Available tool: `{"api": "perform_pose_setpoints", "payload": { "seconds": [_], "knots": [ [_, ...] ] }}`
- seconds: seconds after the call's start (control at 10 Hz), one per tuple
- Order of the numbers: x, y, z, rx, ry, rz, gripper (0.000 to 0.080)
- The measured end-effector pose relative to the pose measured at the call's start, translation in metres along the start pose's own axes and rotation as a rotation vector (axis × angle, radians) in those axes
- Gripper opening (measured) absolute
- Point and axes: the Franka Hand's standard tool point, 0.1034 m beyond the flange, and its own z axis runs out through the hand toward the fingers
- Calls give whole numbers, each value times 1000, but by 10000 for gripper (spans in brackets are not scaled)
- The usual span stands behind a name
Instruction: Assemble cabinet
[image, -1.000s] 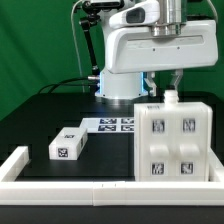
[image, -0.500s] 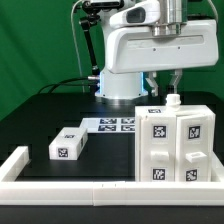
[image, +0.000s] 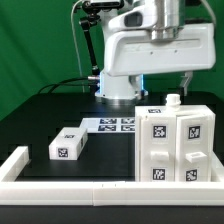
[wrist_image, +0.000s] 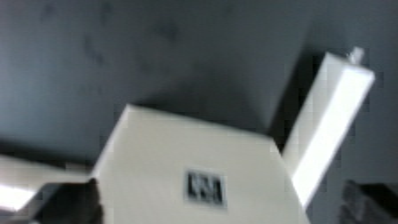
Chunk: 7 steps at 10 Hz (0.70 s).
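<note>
1. The cabinet (image: 175, 145) is standing upright on the table (image: 45, 125) at the exterior view's right, just behind the white rail (image: 90, 188). Its tagged front is facing the camera, and a small peg (image: 172, 100) is sticking up from its top.
2. A loose white block (image: 68, 142) is lying at the exterior view's left, well apart from the cabinet and near the marker board (image: 118, 124).
3. Risk, as judged: if the arm descends off-centre, a finger could be striking the peg or the top edge, shoving or tipping the cabinet against the rail.
4. Risk, as judged: the loose block is lying at an angle. A grasp not squared to its sides could be twisting it between the fingers, and a twisted part could be jamming during fitting.
5. The wrist view is blurring, so fine alignment is not readable there.
6. The pincer (wrist_image: 210, 200) is hanging above the cabinet, clear of it in the exterior view. In the wrist view two dark finger shapes are showing well apart, so it is reading as spread wide, carrying nothing and touching nothing.
</note>
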Motion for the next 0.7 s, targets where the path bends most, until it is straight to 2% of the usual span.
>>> {"api": "perform_pose_setpoints", "payload": {
  "seconds": [0.1, 0.2, 0.3, 0.4, 0.5, 0.6, 0.7],
  "knots": [
    [-29, 10, 7, -8, -9, 25, 724],
    [-50, 23, 13, -21, 4, 32, 786],
    [-73, 41, 21, -33, 4, 34, 795],
    [-93, 65, 26, -37, -17, 8, 795],
    [-102, 93, 26, -45, -21, -8, 797],
    [-103, 110, 25, -48, -20, -33, 797],
    [-102, 108, 25, -47, -19, -20, 797]
  ]
}}
